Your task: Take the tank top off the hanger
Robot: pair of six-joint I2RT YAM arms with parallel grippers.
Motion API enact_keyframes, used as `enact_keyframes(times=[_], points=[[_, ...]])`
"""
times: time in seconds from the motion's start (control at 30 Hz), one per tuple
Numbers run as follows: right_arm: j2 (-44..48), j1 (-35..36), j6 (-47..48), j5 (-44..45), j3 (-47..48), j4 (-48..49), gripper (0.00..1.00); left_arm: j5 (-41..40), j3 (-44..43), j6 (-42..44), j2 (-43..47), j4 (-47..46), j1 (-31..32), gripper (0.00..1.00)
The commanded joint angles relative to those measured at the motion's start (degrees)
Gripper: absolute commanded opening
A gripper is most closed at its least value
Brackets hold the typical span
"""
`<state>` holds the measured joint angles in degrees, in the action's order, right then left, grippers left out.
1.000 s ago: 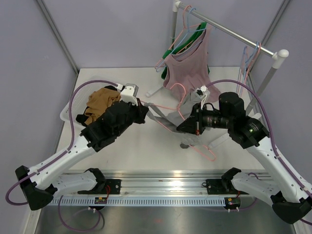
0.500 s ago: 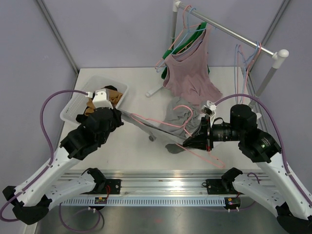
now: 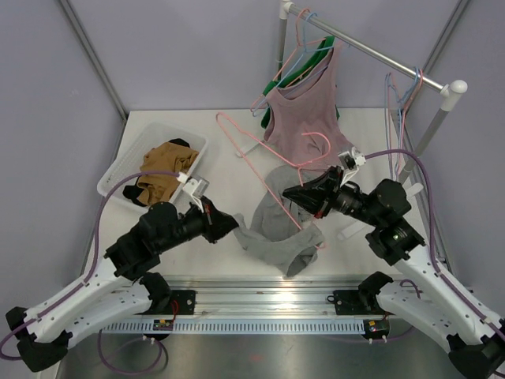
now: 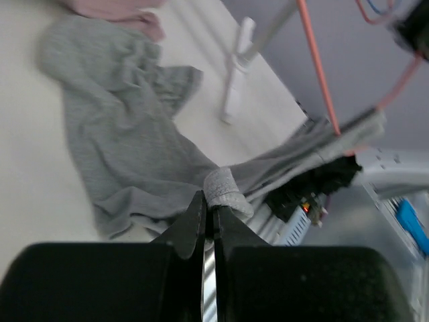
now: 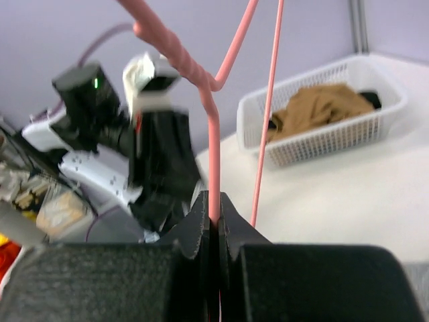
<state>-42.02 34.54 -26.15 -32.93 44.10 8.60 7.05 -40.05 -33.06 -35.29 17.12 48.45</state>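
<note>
On the white worktop (image 3: 229, 162), the grey tank top (image 3: 272, 225) lies crumpled between the two arms. The left fingers (image 4: 191, 225) are clamped on its edge. The right fingers (image 5: 194, 225) are pinched tight on the pink hanger (image 5: 213, 134).

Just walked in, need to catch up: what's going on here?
The robot is pulling a grey tank top off a pink hanger. The left hand is shut on a fold of the top, most of which lies crumpled on the table. The right hand is shut on the hanger's wire, holding it raised. Whether the top is fully free of it, I cannot tell.
</note>
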Motion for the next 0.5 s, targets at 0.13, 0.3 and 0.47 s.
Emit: enact_keyframes(times=[0.13, 0.3, 0.47], points=[[-6.50, 0.44, -5.85, 8.22, 1.95, 32.29, 0.00, -2.27, 0.51, -0.25, -2.94, -3.70, 12.89, 0.00], [-2.37, 0.44, -0.13, 13.41, 0.92, 31.12, 0.00, -8.26, -0.55, -0.51, -6.02, 2.38, 13.78, 0.00], [1.06, 0.44, 3.37, 19.81, 10.54, 1.33, 0.00, -16.69, -5.11, -0.52, -8.21, 10.02, 14.04, 0.07]])
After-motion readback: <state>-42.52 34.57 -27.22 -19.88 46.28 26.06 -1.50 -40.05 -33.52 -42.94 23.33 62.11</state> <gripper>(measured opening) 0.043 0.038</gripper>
